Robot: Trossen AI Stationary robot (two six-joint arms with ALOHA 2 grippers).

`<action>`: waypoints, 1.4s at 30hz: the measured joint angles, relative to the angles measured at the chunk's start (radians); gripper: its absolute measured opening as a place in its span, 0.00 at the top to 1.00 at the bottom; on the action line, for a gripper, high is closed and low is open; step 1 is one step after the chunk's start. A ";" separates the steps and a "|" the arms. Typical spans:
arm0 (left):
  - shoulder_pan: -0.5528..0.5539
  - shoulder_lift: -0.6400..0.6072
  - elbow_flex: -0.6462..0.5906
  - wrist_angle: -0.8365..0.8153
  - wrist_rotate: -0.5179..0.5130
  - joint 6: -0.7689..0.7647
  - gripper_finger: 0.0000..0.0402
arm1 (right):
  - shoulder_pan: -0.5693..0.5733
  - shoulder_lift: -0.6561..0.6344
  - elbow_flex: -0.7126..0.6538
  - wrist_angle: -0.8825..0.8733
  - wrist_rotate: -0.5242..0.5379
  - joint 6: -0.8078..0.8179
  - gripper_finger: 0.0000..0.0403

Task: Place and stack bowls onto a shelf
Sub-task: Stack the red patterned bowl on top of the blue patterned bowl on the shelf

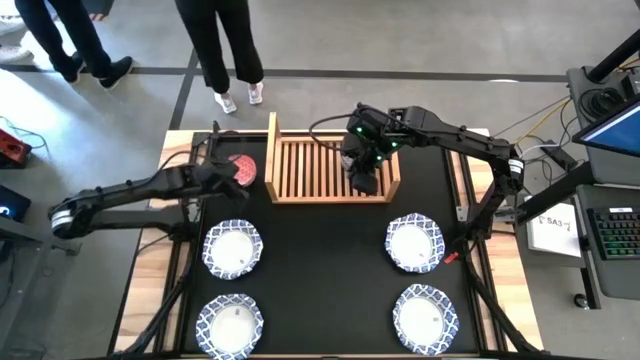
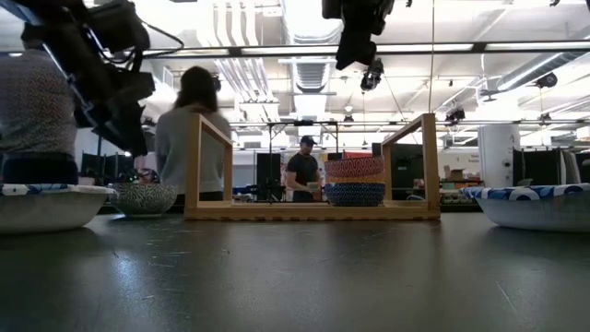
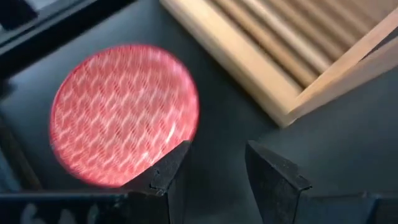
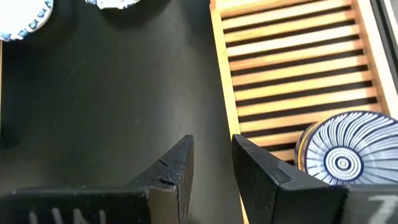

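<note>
The light wooden shelf [image 1: 335, 165] stands at the table's far middle. A stack of small bowls [image 2: 355, 182] rests on the right part of its slatted base; the top bowl is striped blue and white inside [image 4: 345, 155]. My right gripper [image 4: 211, 162] is open and empty, high above the shelf's near right part [image 1: 362, 180]. A small red bowl [image 3: 124, 112] stands on the table left of the shelf [image 1: 241, 168]. My left gripper [image 3: 217, 168] is open above it, one finger over the bowl's rim, apart from it in the low view [image 2: 120, 129].
Two larger white bowls with blue patterned rims stand at the near left [image 1: 232, 248] [image 1: 230, 325] and two at the near right [image 1: 414, 243] [image 1: 426, 318]. The shelf's left half [image 1: 300, 165] holds no bowl. People stand beyond the far edge [image 1: 225, 50].
</note>
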 joint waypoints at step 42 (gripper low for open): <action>0.025 0.303 0.029 0.081 -0.158 0.086 0.67 | 0.000 0.002 0.000 -0.021 0.002 -0.006 0.76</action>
